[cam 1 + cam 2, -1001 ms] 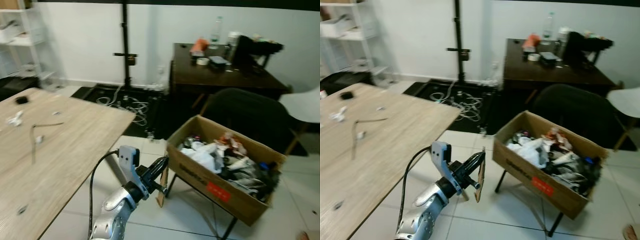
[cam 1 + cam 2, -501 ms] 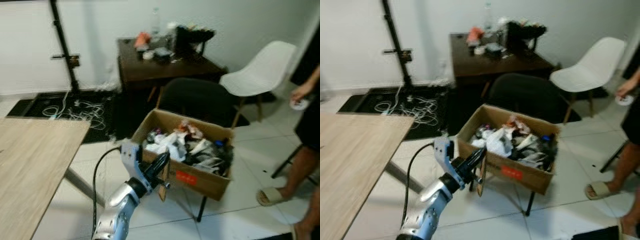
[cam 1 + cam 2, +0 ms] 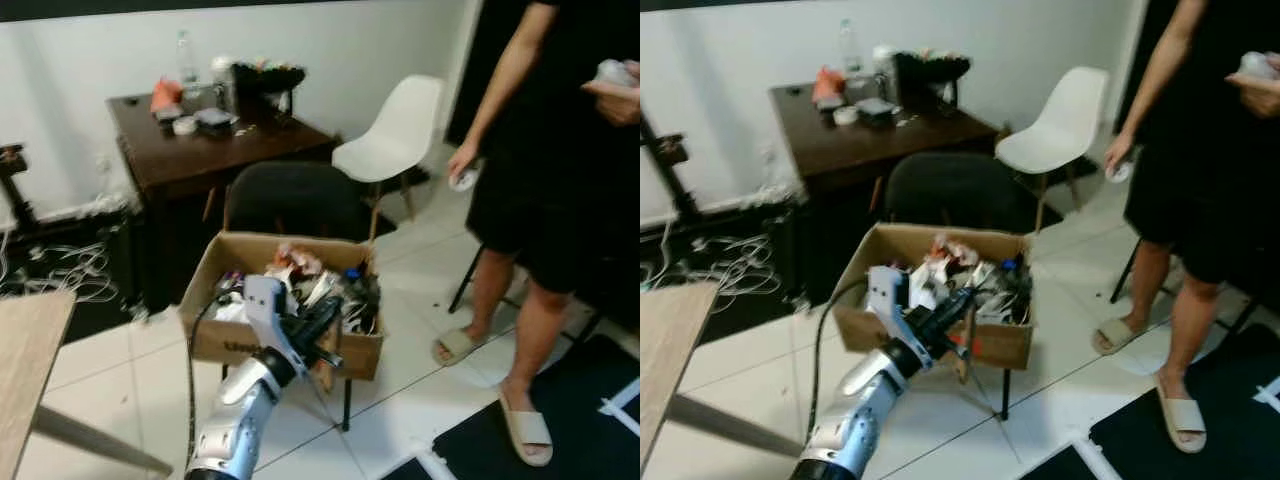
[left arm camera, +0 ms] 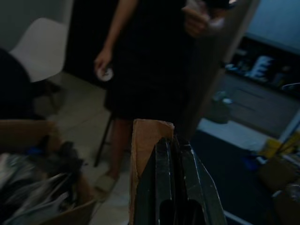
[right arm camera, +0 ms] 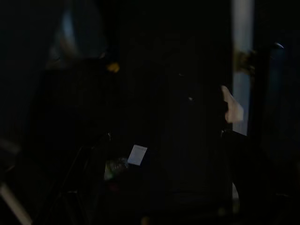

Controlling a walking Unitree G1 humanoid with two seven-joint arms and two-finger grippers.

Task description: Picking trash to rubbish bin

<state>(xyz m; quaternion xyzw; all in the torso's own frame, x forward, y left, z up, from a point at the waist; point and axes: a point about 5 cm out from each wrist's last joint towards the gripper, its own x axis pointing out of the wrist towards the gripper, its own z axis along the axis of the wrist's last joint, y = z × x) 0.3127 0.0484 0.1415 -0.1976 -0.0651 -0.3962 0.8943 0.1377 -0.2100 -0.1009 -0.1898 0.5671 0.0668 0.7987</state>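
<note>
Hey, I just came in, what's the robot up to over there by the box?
The robot's left gripper is shut on a flat piece of brown cardboard, holding it at the front edge of an open cardboard box full of trash. The box stands before a dark chair and a dark wooden table. A person stands on the robot's right. The piece is not yet in the box.

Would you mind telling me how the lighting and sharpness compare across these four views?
Left and right eye views: evenly lit but soft, the cardboard box of trash and the person slightly blurred. Left wrist view: dim, the left pincer shut on a cardboard scrap reads clearly, the background murky. Right wrist view: almost black, only faint pale patches.
</note>
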